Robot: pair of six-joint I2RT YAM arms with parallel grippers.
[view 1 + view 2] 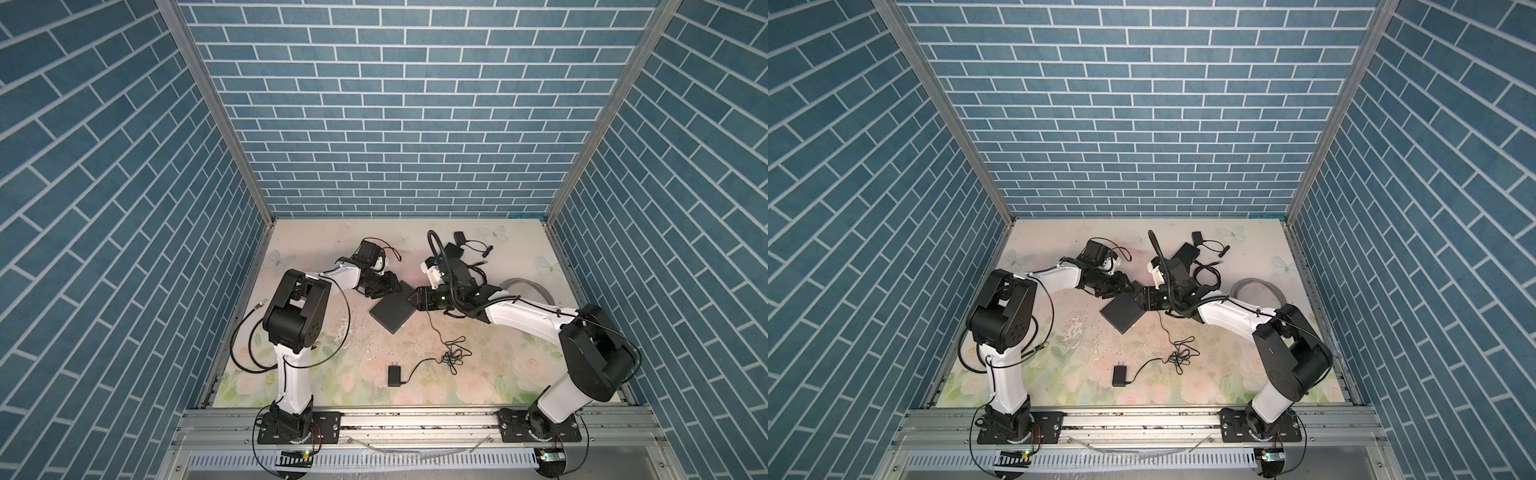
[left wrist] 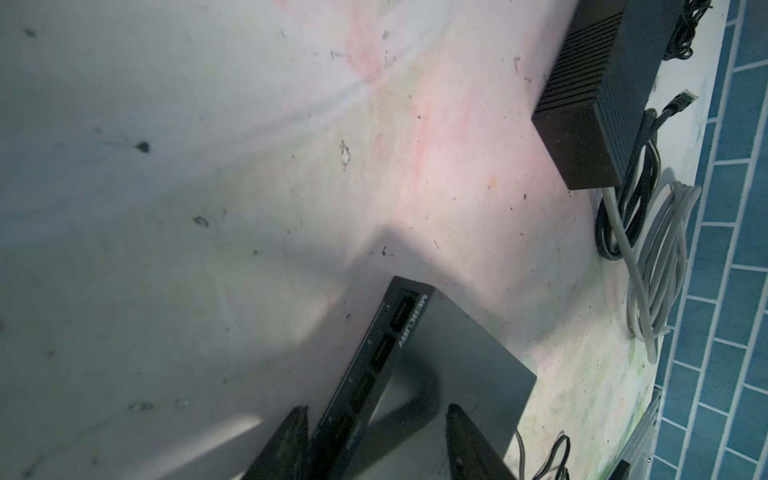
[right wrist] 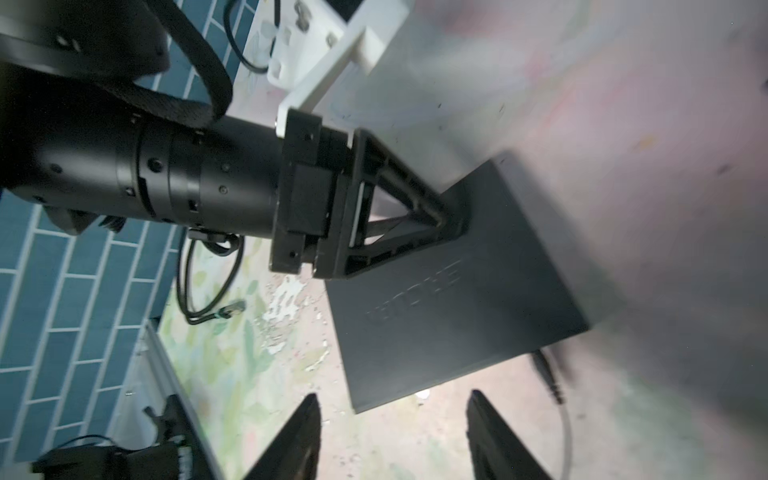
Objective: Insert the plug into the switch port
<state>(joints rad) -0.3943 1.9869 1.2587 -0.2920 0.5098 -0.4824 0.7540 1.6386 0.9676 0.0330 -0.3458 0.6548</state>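
Note:
The black switch (image 1: 392,309) lies flat mid-table; the left wrist view shows its row of ports (image 2: 399,316) along one face. My left gripper (image 2: 377,409) is open and straddles the switch's far corner, one finger (image 2: 291,440) beside the port face and the other over the lid. In the right wrist view the black plug (image 3: 548,374) sits against another side of the switch (image 3: 457,299), its tip at that edge. My right gripper (image 3: 394,395) is open just off that corner, with nothing between its fingers. The plug's thin cable (image 1: 432,328) trails towards me.
The cable runs through a tangle (image 1: 453,355) to a black power adapter (image 1: 394,376) near the front. Behind the right arm are another black box (image 1: 453,251), a small adapter (image 1: 460,237) and a grey cable coil (image 1: 528,286). Brick-patterned walls close three sides.

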